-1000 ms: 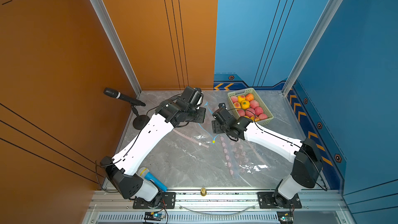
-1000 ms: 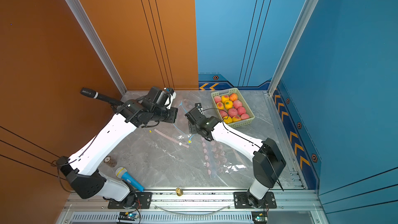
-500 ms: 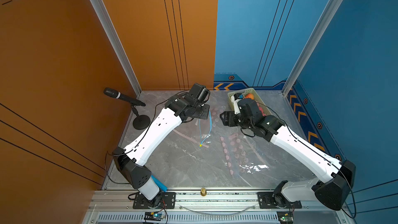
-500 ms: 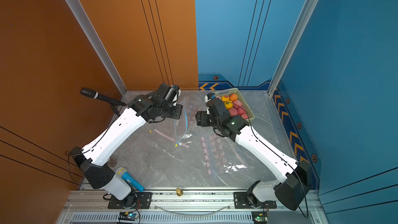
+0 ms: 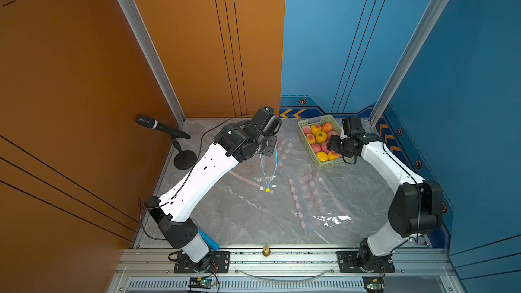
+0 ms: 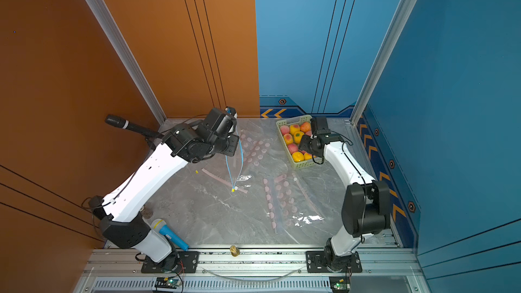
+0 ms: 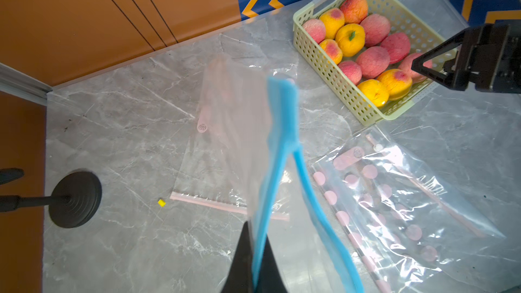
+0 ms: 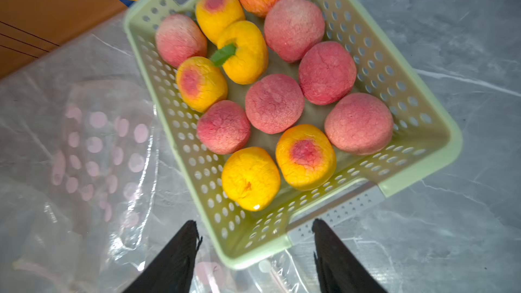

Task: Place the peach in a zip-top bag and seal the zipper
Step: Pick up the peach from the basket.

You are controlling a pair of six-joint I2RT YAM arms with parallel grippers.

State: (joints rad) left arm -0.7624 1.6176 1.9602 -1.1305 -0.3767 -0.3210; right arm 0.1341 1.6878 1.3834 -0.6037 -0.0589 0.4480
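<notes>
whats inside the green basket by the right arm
Only peaches, pink ones and yellow-orange ones, packed in a single layer in the basket. They cover most of its floor, so whatever might lie beneath them cannot be seen.

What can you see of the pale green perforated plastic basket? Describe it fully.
The pale green perforated plastic basket is rectangular, with round holes in its walls and a handle cut-out at each end. It stands upright on the grey marble tabletop near the back wall, holding twelve pink and yellow-orange peaches. The right pincer hangs open above its near end.
</notes>
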